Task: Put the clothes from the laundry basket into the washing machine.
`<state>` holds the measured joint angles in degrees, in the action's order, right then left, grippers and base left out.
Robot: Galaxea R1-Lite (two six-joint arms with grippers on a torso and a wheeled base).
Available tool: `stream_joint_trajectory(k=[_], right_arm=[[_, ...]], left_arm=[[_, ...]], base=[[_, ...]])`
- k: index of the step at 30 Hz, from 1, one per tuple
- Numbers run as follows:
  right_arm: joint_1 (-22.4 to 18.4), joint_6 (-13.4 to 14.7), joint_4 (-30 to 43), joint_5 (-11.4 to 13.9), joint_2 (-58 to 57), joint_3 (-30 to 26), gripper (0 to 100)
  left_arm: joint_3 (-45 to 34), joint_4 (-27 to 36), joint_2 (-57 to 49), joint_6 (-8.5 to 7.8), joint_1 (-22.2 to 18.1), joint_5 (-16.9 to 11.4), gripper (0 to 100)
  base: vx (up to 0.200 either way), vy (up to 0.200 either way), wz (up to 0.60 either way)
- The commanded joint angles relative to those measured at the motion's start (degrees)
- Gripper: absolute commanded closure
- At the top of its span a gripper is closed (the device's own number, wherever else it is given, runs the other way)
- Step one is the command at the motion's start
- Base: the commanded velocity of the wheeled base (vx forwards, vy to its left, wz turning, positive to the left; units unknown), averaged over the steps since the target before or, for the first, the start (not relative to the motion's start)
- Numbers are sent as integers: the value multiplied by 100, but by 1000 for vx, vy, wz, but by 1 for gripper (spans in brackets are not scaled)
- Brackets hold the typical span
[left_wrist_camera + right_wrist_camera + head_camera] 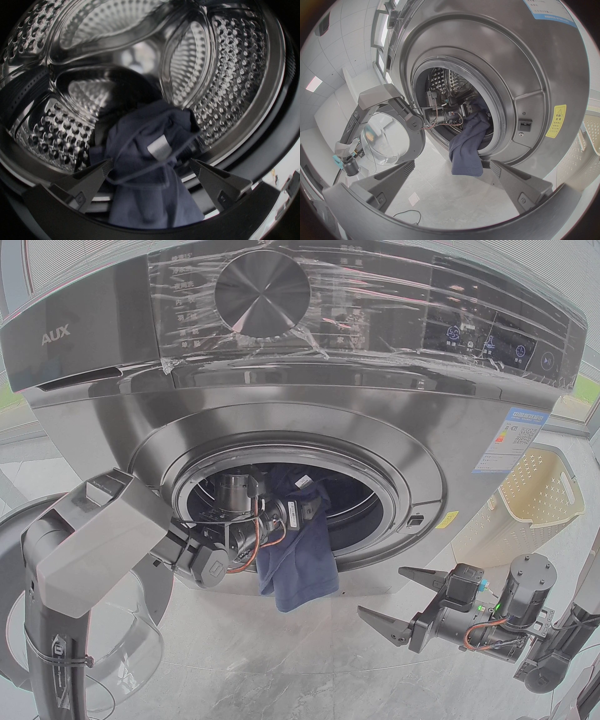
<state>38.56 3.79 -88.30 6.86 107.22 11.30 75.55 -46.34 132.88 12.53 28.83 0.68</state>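
A dark blue garment [301,559] hangs over the lower rim of the washing machine's round opening [400,490], part inside the drum, part dangling down the front. My left gripper [150,164] is inside the opening, open, with the bunched top of the garment [147,137] lying between its spread fingers [100,175]. The steel drum [231,62] lies behind it. My right gripper [382,591] stands open and holds nothing, low in front of the machine, to the right of the hanging garment [467,147].
The cream laundry basket [540,496] stands on the floor right of the machine, its inside hidden. The machine's glass door [125,640] is swung open at the left, behind my left arm. Bare grey floor tiles [300,665] lie in front.
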Motion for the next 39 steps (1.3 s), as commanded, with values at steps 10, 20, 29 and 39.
stream_joint_trajectory(k=[10,20,29,39], right_arm=[[11,-1,-3,-1,45,39,0],[-6,-1,-3,8,36,74,0],[-6,-1,-3,17,54,100,0],[3,-1,-3,17,45,100,0]], left_arm=[[-75,151,309,-163,96,-68,0],[241,-95,643,-242,61,-86,100],[1402,-235,845,74,-53,318,100],[2395,-499,1109,285,-167,723,100]], base=[[0,0,0],[0,0,0],[0,0,0],[0,0,0]])
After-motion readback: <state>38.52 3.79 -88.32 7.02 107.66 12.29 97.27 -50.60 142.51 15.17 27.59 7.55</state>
